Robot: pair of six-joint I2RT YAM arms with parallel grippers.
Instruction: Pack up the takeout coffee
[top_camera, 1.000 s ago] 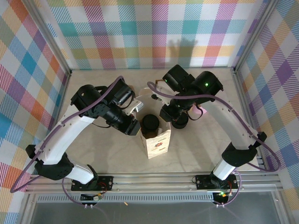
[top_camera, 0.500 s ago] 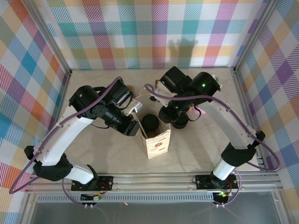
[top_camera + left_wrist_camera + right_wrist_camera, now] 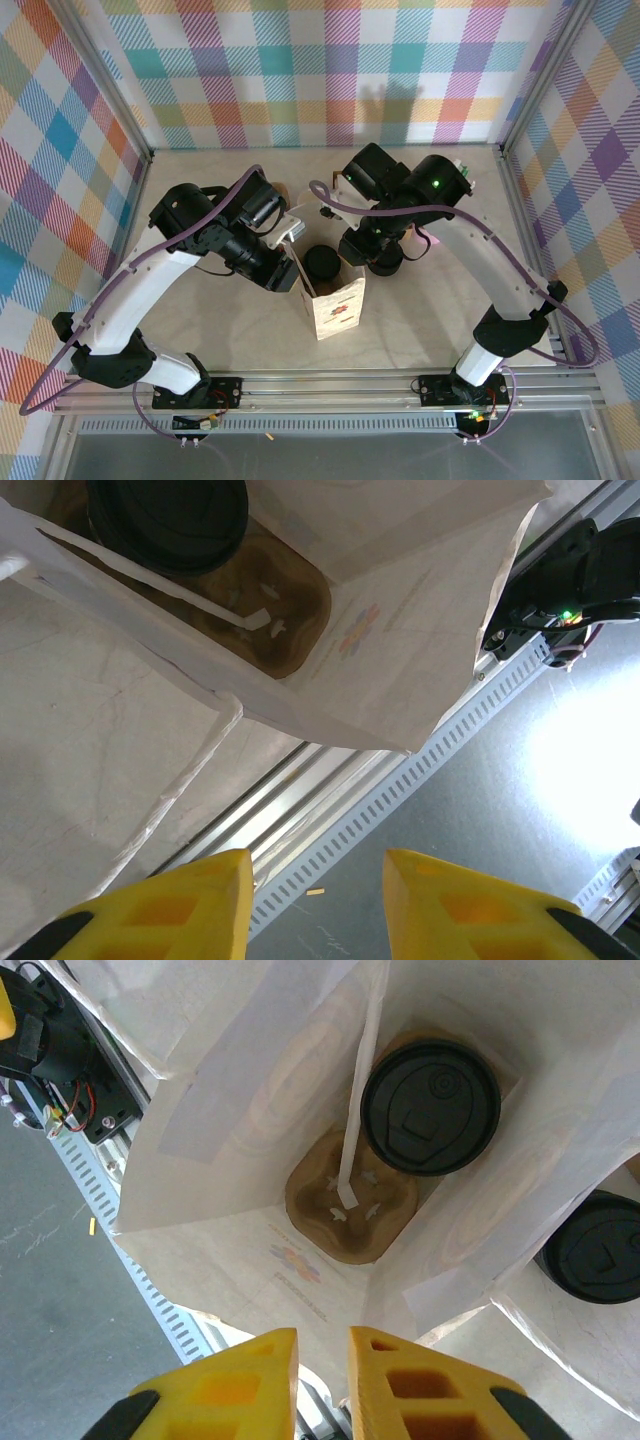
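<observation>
**tinbot:** so where's the takeout coffee point(image 3: 430, 1107) sitting rn?

**rigwatcher:** inside the white paper bag point(image 3: 230, 1090), upright in one hole of the brown cardboard cup carrier point(image 3: 310, 1195) at the bottom. From the right gripper point(image 3: 322, 1345) it's ahead and down past the fingertips, off toward the right finger's side. I see its round black top from above; the cup wall is hidden.

**tinbot:** is the right one holding it?

**rigwatcher:** nope. Its yellow fingers point(image 3: 240, 1375) stand a narrow slit apart over the bag mouth with nothing between them, well clear of the coffee. The carrier's other hole, with its little flaps, lies straight ahead of the tips, and a white straw runs down onto it.

**tinbot:** and the left?

**rigwatcher:** left gripper point(image 3: 318, 865) is just beside the bag's left wall in the overhead view, can't tell if it touches. Its fingers point(image 3: 170, 900) are spread wider than the right pair and grip nothing; the aluminium rail point(image 3: 400, 800) shows through the gap. The bag is ahead of the tips, with the coffee far out on the left finger's side.

**tinbot:** what's the other black thing?

**rigwatcher:** a spare black lid point(image 3: 590, 1250) outside the bag, past the right finger's side, just beside the bag wall. Can't tell if it tops a stack.
</observation>
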